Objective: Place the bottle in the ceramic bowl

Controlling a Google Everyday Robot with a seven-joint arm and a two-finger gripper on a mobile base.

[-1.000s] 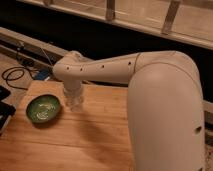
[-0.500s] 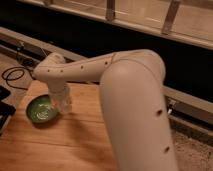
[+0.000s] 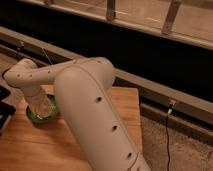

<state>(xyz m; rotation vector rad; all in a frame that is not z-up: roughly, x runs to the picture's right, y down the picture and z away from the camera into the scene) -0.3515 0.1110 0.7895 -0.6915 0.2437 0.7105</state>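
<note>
A light wooden counter fills the lower left, its grain running from left edge to right edge, and the gripper hangs low near its left edge. Behind its far edge a grey metal ledge slants down to the right below a dark wall panel, with 3 pale window posts above. Past the counter's right edge a thin black cable trails over speckled floor, and a dark object sits at the left edge.
</note>
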